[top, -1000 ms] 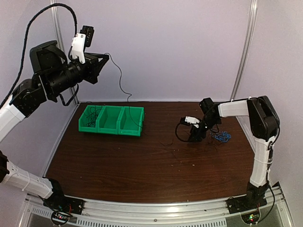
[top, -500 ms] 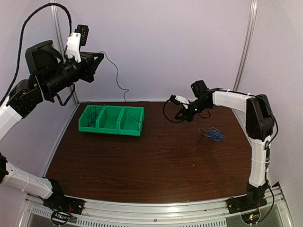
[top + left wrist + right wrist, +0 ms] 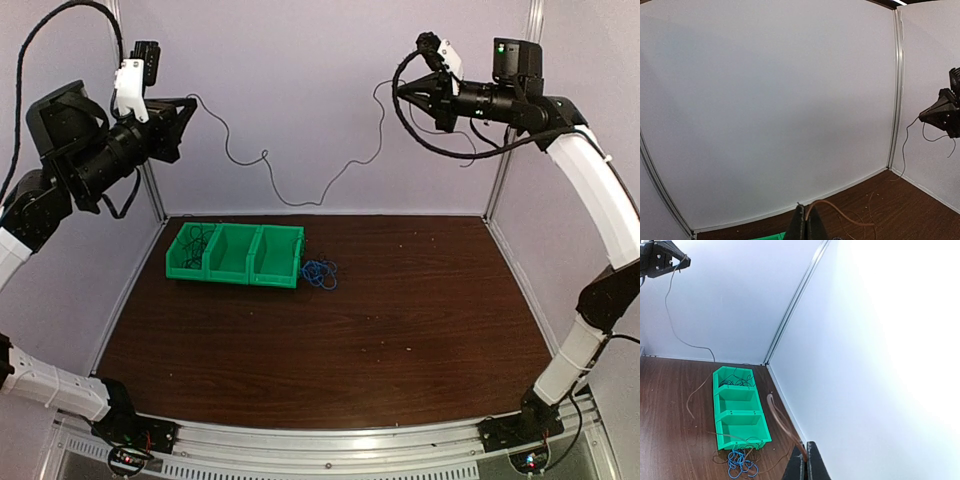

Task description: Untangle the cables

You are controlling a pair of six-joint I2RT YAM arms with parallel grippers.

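Left gripper [image 3: 186,108], high above the left end of the green bin [image 3: 230,276], is clamped tight on a thin black cable [image 3: 265,153]. That cable sags across above the bin to the right gripper [image 3: 402,89], likewise pinched closed on it, high and well right of the bin. Blue cables [image 3: 320,272] lie bunched just beside the bin's right end.

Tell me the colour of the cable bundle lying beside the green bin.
The bundle is bright blue; the right wrist view shows it best.
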